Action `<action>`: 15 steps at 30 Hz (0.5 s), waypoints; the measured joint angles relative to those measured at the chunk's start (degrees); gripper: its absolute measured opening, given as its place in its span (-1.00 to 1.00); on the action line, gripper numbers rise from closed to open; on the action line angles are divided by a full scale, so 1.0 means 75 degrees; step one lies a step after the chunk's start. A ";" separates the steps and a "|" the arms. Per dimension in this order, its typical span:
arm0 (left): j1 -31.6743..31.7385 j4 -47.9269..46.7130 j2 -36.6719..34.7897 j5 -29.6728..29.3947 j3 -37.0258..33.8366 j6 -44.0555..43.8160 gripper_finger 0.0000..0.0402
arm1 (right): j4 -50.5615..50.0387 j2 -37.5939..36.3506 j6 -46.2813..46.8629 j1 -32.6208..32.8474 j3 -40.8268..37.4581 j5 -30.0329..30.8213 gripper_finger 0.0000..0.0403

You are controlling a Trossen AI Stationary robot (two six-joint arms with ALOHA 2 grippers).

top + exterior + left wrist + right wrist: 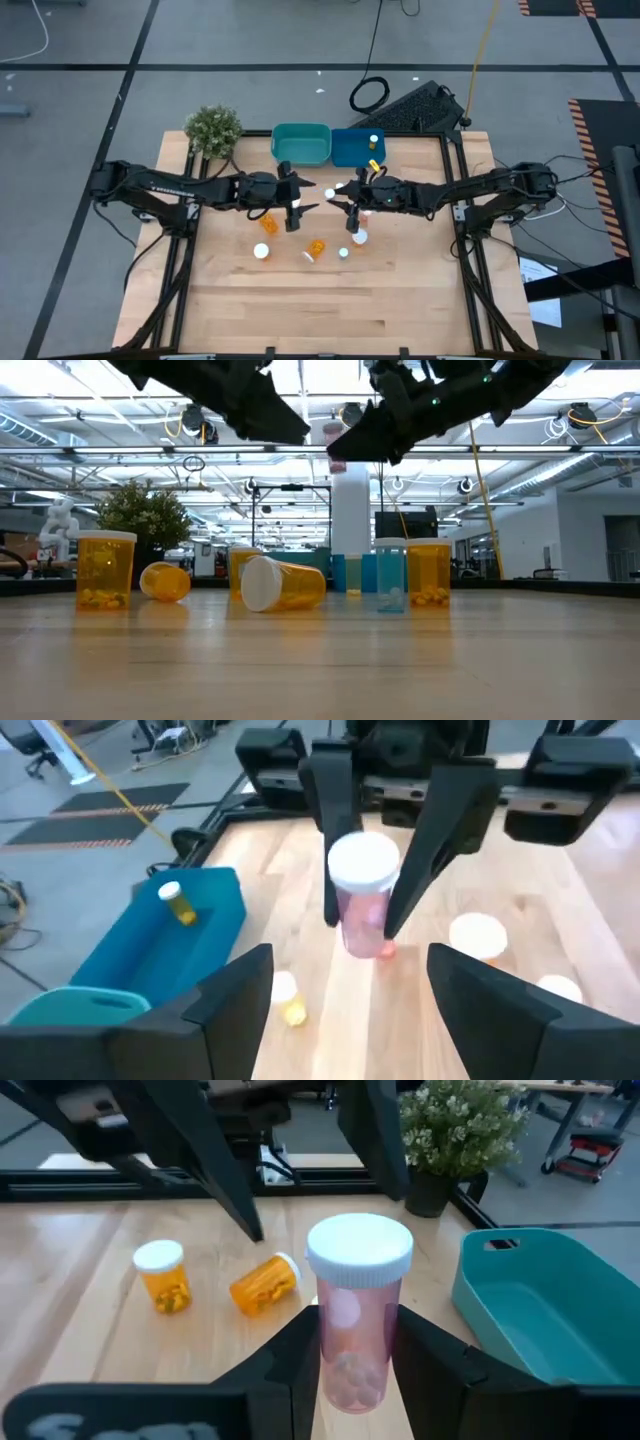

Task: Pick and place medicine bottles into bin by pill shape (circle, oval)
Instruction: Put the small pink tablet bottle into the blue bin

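the right gripper (355, 1345) holds a pink bottle (355, 1320) upright, raised above the wood table (400, 290). the left gripper (350, 985) faces it, fingers apart. bins (302, 145) sit beyond.

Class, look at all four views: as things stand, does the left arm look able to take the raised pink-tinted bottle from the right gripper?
Probably yes. The left gripper is open and faces the bottle, with nothing between them. The right gripper grips its lower body, leaving the white cap and upper part free.
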 joint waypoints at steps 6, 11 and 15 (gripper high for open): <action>0.0064 0.0500 0.0549 0.0421 0.0008 -0.0249 0.33 | 0.0253 -0.0494 0.0189 0.0004 -0.0184 -0.0015 -0.47; 0.0064 0.1193 0.0937 0.0490 -0.0012 -0.0491 0.37 | 0.0794 -0.0652 0.0194 0.0016 -0.0483 -0.0054 -0.47; 0.0136 0.1936 0.1137 0.0714 -0.0002 -0.0692 0.38 | 0.1284 -0.0637 0.0186 0.0013 -0.0662 -0.0419 -0.47</action>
